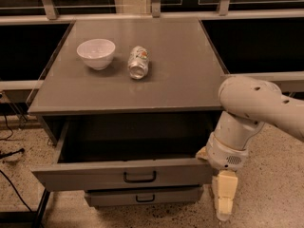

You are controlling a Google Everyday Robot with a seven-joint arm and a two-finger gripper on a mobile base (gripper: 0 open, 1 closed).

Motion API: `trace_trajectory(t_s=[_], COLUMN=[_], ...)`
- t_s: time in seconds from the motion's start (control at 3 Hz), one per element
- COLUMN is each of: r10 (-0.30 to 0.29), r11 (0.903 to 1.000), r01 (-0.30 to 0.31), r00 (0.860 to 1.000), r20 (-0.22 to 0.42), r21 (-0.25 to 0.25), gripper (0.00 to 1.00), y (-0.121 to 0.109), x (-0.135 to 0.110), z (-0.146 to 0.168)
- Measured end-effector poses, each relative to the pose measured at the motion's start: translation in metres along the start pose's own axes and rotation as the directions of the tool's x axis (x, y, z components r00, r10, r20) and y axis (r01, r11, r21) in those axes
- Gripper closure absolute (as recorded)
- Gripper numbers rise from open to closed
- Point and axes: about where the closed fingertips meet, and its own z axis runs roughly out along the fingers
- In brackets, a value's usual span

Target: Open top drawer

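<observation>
Clearly we have the top drawer (118,175) pulled out, end effector (223,197) at its right end, open.

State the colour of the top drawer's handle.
The handle is black, seen in the camera view, on the grey top drawer. The gripper hangs beside its right end.
</observation>
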Motion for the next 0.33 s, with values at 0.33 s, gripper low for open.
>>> trace_trajectory(t_s=[0.33], r10=[0.000], r11=[1.0000], r01=[0.000], r00=[1.000], r20=[0.000], r21=[0.000], gripper=[0.00], y=[0.0000], x=[0.0000], z=[0.0000])
